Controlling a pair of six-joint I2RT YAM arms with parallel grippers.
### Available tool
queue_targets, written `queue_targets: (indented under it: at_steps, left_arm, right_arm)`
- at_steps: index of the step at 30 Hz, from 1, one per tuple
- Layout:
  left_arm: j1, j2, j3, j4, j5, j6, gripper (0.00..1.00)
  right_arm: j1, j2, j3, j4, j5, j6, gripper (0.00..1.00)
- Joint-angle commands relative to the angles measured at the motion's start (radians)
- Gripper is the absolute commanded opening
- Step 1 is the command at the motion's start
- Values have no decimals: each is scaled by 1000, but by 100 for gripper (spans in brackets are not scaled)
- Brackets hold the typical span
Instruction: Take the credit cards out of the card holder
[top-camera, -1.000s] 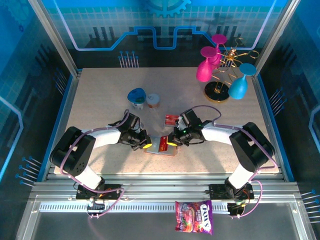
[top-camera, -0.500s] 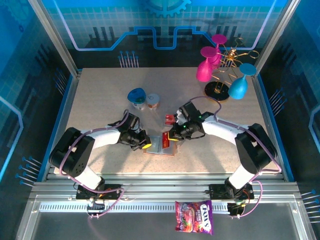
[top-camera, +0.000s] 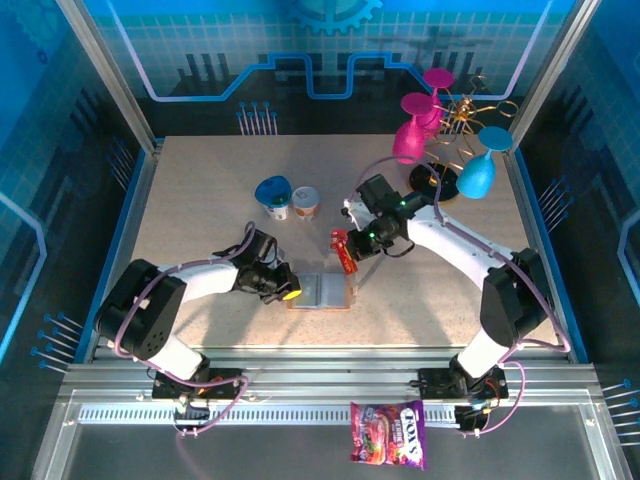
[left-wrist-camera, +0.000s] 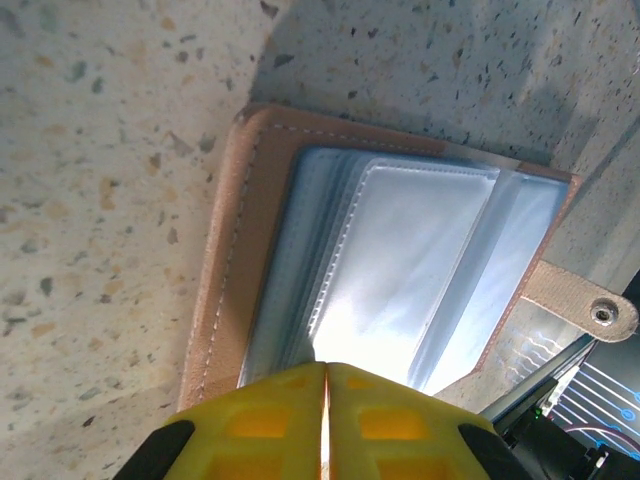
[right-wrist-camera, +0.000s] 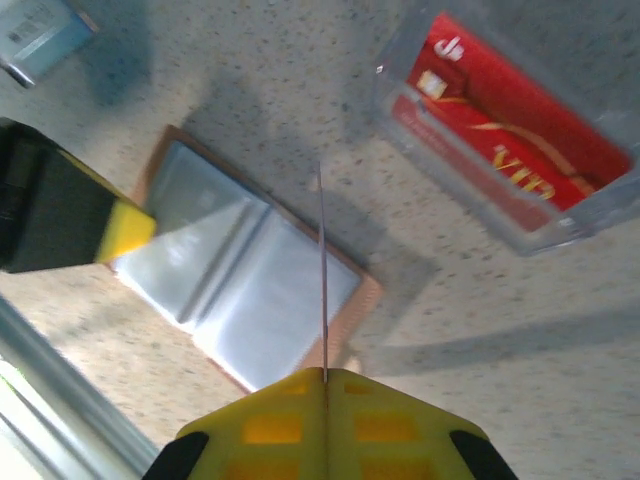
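The card holder (left-wrist-camera: 225, 250) is matt tan leather with pale stitching. Its inner sleeves (left-wrist-camera: 420, 250) are clear, glossy plastic that catches the light, and the snap (left-wrist-camera: 601, 313) at lower right is shiny metal. The table (left-wrist-camera: 90, 200) looks like matt, speckled stone. At upper right of the right wrist view, a clear plastic box (right-wrist-camera: 565, 228) holds a glossy red credit card (right-wrist-camera: 510, 150).

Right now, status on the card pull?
Left claw at wallet edge. Right claw shut on card, held above open wallet. Red card in clear tray. Nothing blocking.
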Motion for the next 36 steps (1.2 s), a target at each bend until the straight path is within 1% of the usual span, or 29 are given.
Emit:
queue_targets:
  at_steps: [1, 4, 7, 11, 14, 17, 26, 36]
  left_arm:
    - [3, -26, -20, -27, -22, -14, 12]
    - [0, -35, -16, -33, -28, -17, 13]
    - [0, -52, -3, -52, -38, -13, 18]
    - [0, -74, 29, -84, -51, -5, 23]
    - [0, -86, 48, -105, -60, 3, 24]
    - [2, -91, 64, -125, -72, 11, 25]
    - [1, -115, 72, -157, -89, 19, 25]
    - [5, -126, 69, -179, -98, 23, 25]
  right_arm:
    - [-11, 46, 69, -105, 127, -207, 0]
    - [-8, 61, 110, -108, 162, -349, 0]
    - [-8, 80, 162, -111, 171, -480, 0]
    - [-7, 130, 244, -173, 164, -659, 0]
    - [-7, 190, 323, -246, 194, -740, 0]
    - [-7, 256, 410, -316, 220, -788, 0]
    - [-11, 445, 663, -479, 206, -848, 0]
    - [-23, 607, 848, -584, 223, -877, 0]
